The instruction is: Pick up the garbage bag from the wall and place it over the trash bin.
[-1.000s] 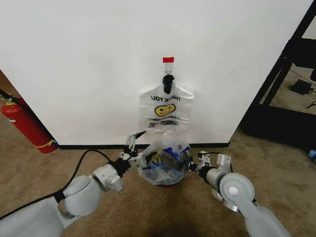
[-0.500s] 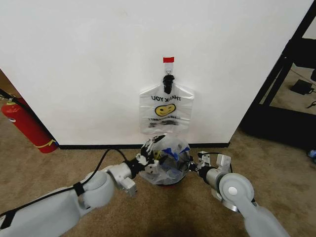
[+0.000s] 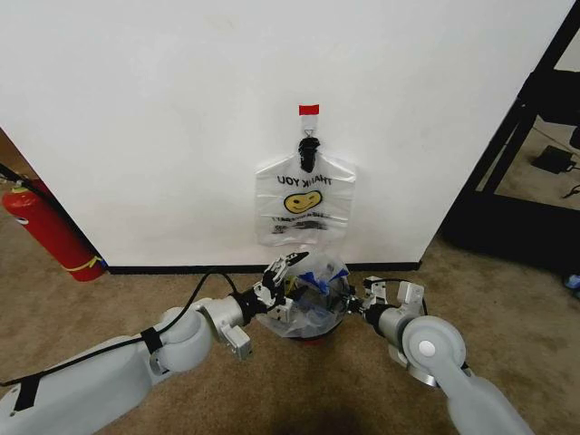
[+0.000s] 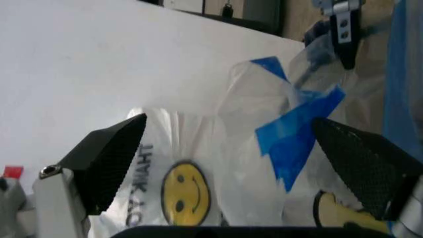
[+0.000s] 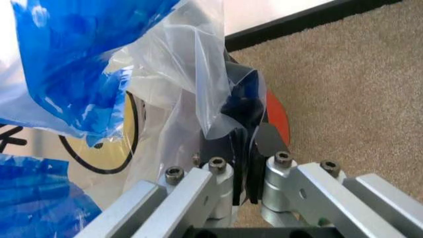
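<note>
1. your garbage bag (image 3: pixel 305 201) hangs flat on the wall (image 3: pixel 163 118) from a black hook (image 3: pixel 309 149) under a strip of red tape (image 3: pixel 309 110), smiley face outward, its long axis straight up and down.
2. the trash bin (image 3: pixel 308 308) sits on the carpet directly below it, already stuffed with clear and blue plastic.
3. your left hand (image 3: pixel 283 269) is at the bin's left rim, fingers spread open and empty, and its wrist camera looks straight at the bag (image 4: pixel 172 183). so the bag lies up and toward the wall from this hand.
4. your right hand (image 5: pixel 246 148) is clamped shut on the plastic in the bin, at the bin's right edge.
5. the left is the free one and seems the nearer to the bag's lower hem.
</note>
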